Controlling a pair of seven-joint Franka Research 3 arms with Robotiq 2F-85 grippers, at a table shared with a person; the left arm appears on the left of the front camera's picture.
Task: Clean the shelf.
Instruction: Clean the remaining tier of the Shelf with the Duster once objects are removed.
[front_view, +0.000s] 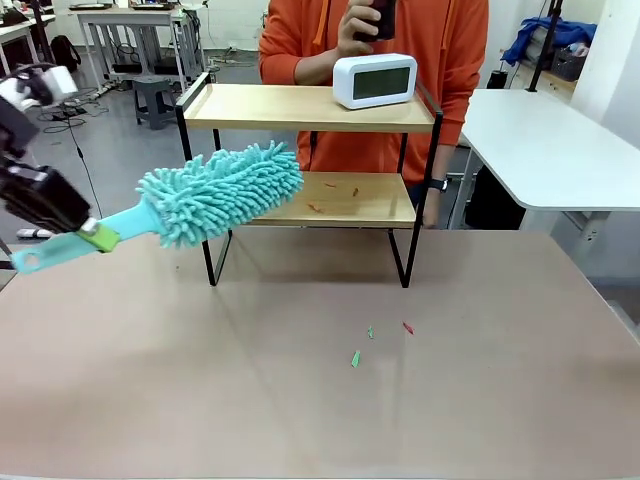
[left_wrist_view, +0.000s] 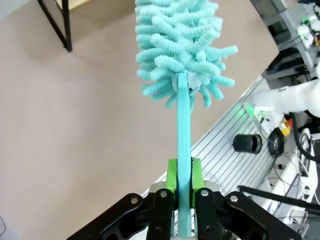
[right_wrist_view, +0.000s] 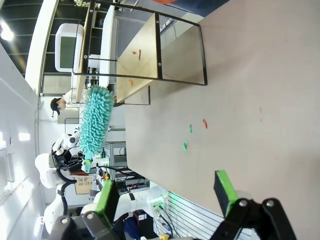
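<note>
- Two light wooden boards in a thin black metal frame form the small shelf (front_view: 270, 108), which stands on four legs at the far middle of the brown tabletop (front_view: 250, 420).
- A white rectangular digital clock (front_view: 374, 80) sits on the upper board, towards its right end.
- Several small red scraps (front_view: 316, 208) lie on the lower board.
- The left tool (front_view: 92, 236) is closed on the flat handle of a turquoise chenille duster (front_view: 220, 190). In the left wrist view its green pads (left_wrist_view: 171, 175) press the handle from both sides.
- The duster is tilted, rising from the left tool towards the shelf. Its fluffy head is at the shelf's left end, level with the gap between the two boards, and overlaps the left front leg. Contact with the lower board cannot be determined.
- The right tool (right_wrist_view: 166, 191) is open above the tabletop, fingers spread wide with nothing between them.
- Two green scraps (front_view: 355, 358) and one red fleck (front_view: 408, 327) lie on the tabletop in front of the shelf, near one another.
- A person in an orange top (front_view: 450, 50) stands behind the shelf, one hand (front_view: 355, 28) raised at chest level around a dark object.
</note>
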